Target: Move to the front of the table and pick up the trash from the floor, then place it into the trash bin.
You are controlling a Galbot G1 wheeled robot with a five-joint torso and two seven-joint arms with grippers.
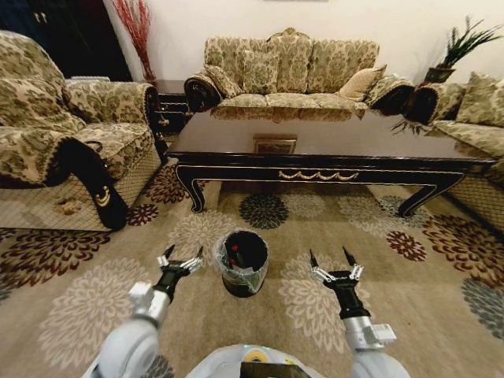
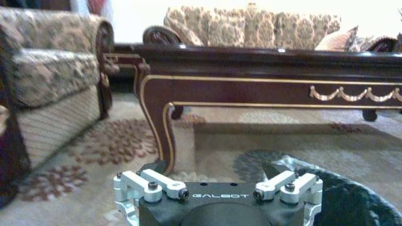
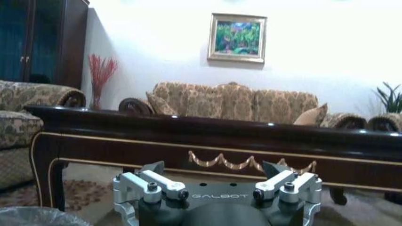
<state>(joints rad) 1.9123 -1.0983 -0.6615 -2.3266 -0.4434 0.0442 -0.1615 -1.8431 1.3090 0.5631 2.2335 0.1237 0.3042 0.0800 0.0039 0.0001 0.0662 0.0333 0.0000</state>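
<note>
**Both arms reaching forward, hands empty**

Lower centre, the left gripper [image 1: 181,257] and right gripper [image 1: 335,260] are hovering spread open, holding nothing, flanking the trash bin [image 1: 243,263] on the floor [image 1: 441,315] below the table [image 1: 315,146].

- I'm seeing my left gripper [image 1: 183,257] wearing black pointed fingertips on silver linkages, above a black wrist and grey forearm.
- My right gripper [image 1: 335,258] is showing the same build.
- Both wrist views are showing dark screws in silver knuckles and white GALBOT lettering on the black housing.
</note>
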